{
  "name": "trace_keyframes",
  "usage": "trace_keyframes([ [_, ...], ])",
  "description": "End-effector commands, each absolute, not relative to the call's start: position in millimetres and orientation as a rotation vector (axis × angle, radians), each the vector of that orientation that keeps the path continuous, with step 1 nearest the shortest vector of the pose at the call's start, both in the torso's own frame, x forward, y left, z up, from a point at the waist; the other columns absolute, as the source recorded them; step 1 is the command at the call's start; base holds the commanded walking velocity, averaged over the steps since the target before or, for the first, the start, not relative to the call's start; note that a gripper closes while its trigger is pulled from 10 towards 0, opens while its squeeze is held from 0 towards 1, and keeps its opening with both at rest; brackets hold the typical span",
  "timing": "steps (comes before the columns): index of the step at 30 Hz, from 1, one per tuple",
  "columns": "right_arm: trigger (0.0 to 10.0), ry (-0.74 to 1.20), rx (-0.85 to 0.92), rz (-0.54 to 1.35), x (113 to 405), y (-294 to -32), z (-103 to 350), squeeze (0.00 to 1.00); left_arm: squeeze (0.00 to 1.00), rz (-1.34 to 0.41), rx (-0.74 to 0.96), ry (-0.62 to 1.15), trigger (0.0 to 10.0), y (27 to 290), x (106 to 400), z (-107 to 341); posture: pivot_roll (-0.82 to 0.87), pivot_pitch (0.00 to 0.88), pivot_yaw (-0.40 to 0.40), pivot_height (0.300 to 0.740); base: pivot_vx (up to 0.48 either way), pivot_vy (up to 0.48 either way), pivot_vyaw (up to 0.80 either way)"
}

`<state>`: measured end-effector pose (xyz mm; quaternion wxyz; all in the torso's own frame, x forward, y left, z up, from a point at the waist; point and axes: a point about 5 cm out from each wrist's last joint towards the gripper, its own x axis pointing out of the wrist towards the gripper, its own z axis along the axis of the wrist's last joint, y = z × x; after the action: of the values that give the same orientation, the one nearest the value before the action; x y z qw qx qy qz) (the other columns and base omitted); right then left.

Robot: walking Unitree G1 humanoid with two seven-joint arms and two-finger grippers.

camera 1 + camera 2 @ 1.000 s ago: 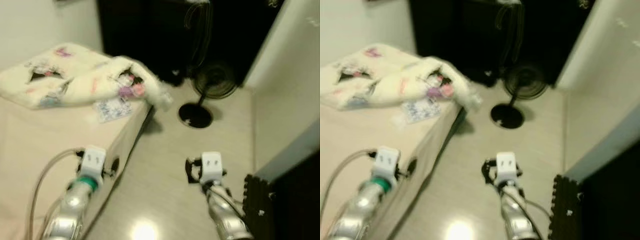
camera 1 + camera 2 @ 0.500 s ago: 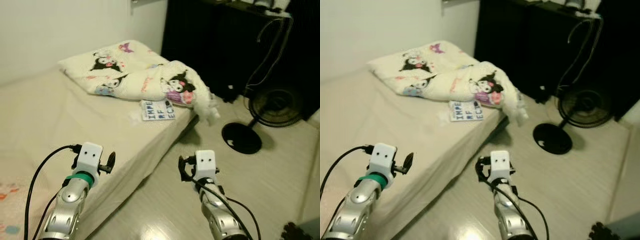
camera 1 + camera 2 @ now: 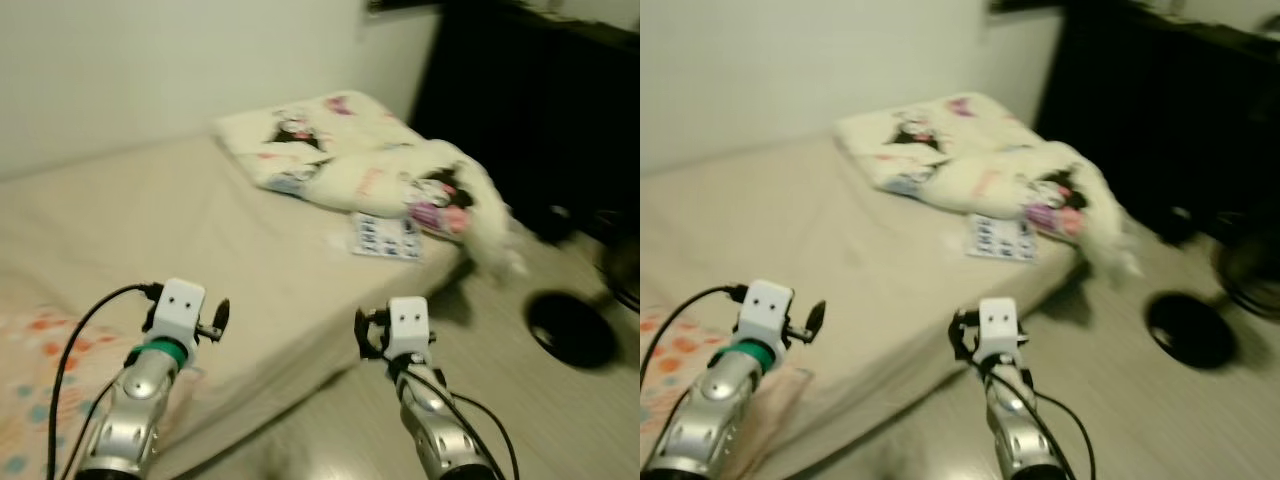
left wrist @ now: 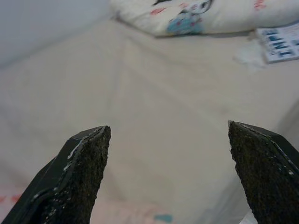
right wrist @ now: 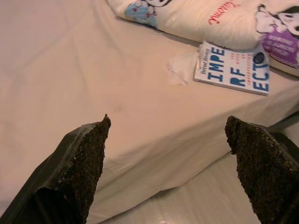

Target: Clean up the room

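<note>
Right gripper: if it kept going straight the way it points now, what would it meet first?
Probably the bed's beige sheet, near its edge, before the book. The right gripper is open and empty; depth is unclear.

Text is found on two items.

Book [image 5: 234, 70], lying flat on the bed [image 5: 70, 70] just beside the cartoon-print blanket [image 5: 224, 21]: large blue letters are read in three lines, "IMPE", "RF", "ECT". Smaller print runs along the cover edge and between the big letters; it cannot be made out.

On the blanket, a red script word is seen near the book, too stylised to be read. A purple patch with lettering is also seen; illegible.

In the head views the book cover is too blurred for reading.
</note>
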<state>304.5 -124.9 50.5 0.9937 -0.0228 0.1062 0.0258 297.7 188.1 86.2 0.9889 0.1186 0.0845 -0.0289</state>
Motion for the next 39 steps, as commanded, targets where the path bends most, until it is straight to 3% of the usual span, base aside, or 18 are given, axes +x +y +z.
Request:
trace_keyframes([
  [1, 10.0, 0.233, -0.04, 0.04, 301.7, -127.7, 45.1, 0.0, 0.0, -0.073, 0.24, 0.191, 10.0, 186.1, 297.4, 81.8, 0.16, 0.0, 0.005, 0.74, 0.0, 0.0, 0.8],
  [39, 10.0, 0.248, -0.032, 0.04, 303.0, -131.4, 41.3, 0.0, 0.0, -0.057, 0.233, 0.208, 10.0, 186.2, 293.9, 75.3, 0.15, 0.0, -0.015, 0.74, 0.0, 0.0, 0.8],
])
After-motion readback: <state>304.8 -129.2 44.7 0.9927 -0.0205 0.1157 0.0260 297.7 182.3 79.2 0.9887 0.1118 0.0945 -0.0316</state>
